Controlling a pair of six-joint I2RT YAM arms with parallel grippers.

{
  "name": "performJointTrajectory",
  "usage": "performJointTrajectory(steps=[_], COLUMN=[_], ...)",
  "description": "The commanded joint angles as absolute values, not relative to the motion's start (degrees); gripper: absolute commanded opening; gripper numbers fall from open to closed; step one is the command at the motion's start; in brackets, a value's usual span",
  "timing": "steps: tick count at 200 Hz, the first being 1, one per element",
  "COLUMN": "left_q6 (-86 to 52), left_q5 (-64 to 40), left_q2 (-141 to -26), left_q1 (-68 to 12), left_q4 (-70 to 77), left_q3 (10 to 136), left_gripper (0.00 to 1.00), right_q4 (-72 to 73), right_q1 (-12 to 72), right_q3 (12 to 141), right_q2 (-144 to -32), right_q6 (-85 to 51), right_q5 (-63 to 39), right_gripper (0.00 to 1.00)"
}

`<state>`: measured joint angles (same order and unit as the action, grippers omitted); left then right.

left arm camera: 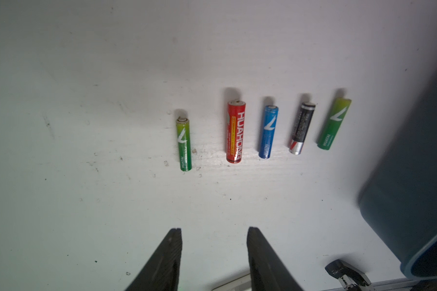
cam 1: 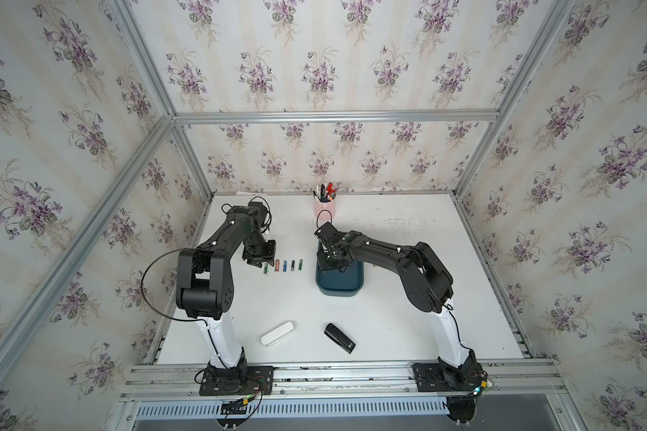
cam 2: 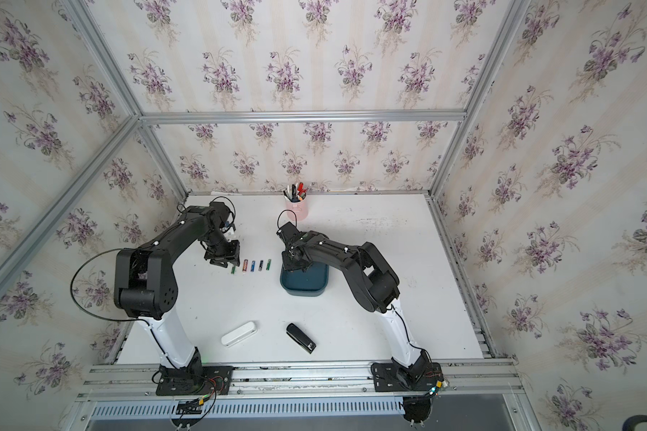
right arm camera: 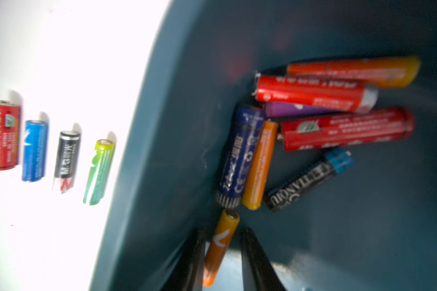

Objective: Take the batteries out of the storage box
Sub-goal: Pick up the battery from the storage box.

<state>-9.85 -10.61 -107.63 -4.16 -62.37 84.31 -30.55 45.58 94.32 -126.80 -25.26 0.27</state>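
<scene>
The storage box [cam 1: 338,291] [cam 2: 303,290] is a dark teal tray at mid-table. In the right wrist view several batteries [right arm camera: 313,113] lie piled against its wall [right arm camera: 162,126]. My right gripper [right arm camera: 223,230] [cam 1: 328,265] reaches down into the box. It is closing on an orange battery [right arm camera: 221,244] that stands tilted between its fingers. Left of the box several batteries lie in a row on the table: green [left arm camera: 184,143], red [left arm camera: 236,132], blue [left arm camera: 268,132], black [left arm camera: 302,128] and green [left arm camera: 334,124]. My left gripper [left arm camera: 214,229] [cam 1: 258,263] hangs open and holds nothing, just beside the leftmost green battery [cam 1: 265,268].
A pink pen cup [cam 1: 325,207] stands at the back of the table behind the right arm. Near the front edge lie a white case [cam 1: 277,334] and a black stapler [cam 1: 339,338]. Metal frame rails border the table.
</scene>
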Motion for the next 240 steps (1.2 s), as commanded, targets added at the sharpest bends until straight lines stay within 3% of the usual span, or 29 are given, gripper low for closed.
performJointTrajectory(steps=[1, 109, 135, 240], left_q6=[-10.32, -10.47, -10.41, -10.63], left_q5=[-10.46, -10.72, -10.68, -8.09], left_q2=[-107.21, -107.66, -107.40, -106.01], left_q1=[-4.44, -5.36, -5.36, -6.95], left_q4=[-62.54, -62.32, -62.32, -64.99], left_q3=[84.37, 84.66, 84.55, 85.74], left_gripper=[0.48, 0.49, 0.49, 0.50], right_q4=[-39.74, -41.31, -37.84, -41.53], right_q1=[45.44, 43.91, 42.83, 41.07], right_q3=[94.36, 94.43, 92.07, 95.68], right_q2=[-127.94, -128.08, -126.08, -118.17], right_q6=[-22.99, -21.11, -20.84, -20.41], right_q5=[6.62, -1.62, -7.22, -7.61], right_gripper=[0.30, 0.13, 0.13, 0.12])
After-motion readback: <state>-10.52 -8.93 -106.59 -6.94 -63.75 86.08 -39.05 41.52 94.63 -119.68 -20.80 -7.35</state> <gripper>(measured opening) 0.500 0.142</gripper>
